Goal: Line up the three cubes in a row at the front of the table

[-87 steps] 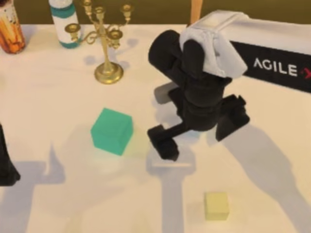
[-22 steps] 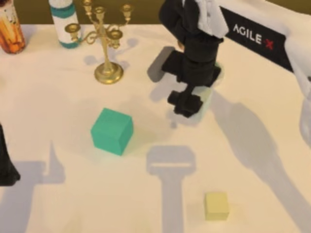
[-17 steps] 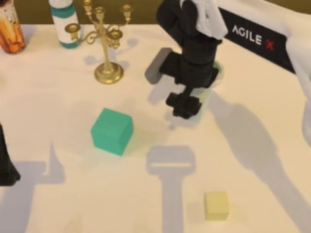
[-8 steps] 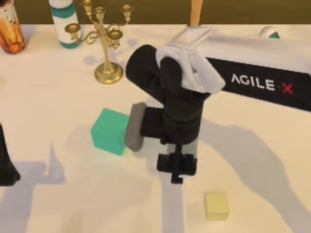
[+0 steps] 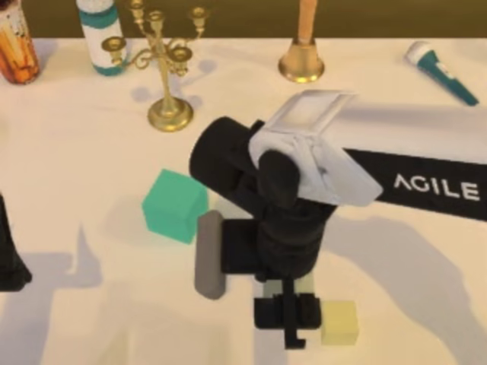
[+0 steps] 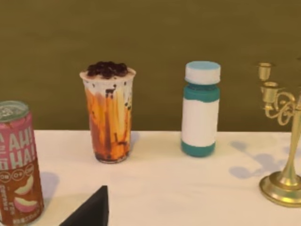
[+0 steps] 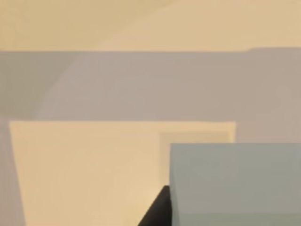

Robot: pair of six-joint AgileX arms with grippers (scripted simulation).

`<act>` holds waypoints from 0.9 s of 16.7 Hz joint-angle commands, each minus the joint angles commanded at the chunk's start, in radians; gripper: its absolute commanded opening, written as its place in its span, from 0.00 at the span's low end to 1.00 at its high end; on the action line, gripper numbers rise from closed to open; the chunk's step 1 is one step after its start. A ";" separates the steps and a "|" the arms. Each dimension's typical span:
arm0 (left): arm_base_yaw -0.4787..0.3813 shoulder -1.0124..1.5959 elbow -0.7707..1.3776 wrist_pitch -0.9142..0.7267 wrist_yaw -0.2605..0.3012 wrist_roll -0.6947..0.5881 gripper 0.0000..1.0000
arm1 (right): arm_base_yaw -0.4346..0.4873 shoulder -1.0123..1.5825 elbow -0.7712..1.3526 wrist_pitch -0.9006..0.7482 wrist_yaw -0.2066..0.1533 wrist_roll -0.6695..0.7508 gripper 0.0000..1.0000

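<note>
Lettering "AGILE" runs white on the black band of my right arm (image 5: 411, 167) at the right of the top view. In the left wrist view a red can (image 6: 16, 165) at the lower left reads "AH! HA!"; beside it stand a layered orange drink (image 6: 108, 113) and a white bottle (image 6: 201, 109) with teal shoulder and base, whose label shows no readable words.

My right tool (image 5: 287, 312) sits low in the frame's lower middle, clamped on the blue cube (image 5: 304, 284), a pale see-through block mostly hidden under the wrist. The yellow cube (image 5: 339, 322), small and pale, lies just right of it, touching or nearly so; I cannot tell which. The teal cube (image 5: 174, 205), large and opaque, rests on the table (image 5: 68, 152) left of centre, apart from the other two.

My left tool (image 5: 11, 262) is parked at the left edge; I cannot tell whether it is apart or together.
</note>
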 joint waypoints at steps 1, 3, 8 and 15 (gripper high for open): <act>0.000 0.000 0.000 0.000 0.000 0.000 1.00 | 0.000 0.000 0.000 0.000 0.000 0.000 0.00; 0.000 0.000 0.000 0.000 0.000 0.000 1.00 | -0.005 0.005 -0.001 0.000 -0.001 0.003 0.00; 0.000 0.000 0.000 0.000 0.000 0.000 1.00 | -0.001 0.055 -0.094 0.149 -0.002 0.000 0.00; 0.000 0.000 0.000 0.000 0.000 0.000 1.00 | -0.001 0.094 -0.160 0.255 0.001 0.001 0.00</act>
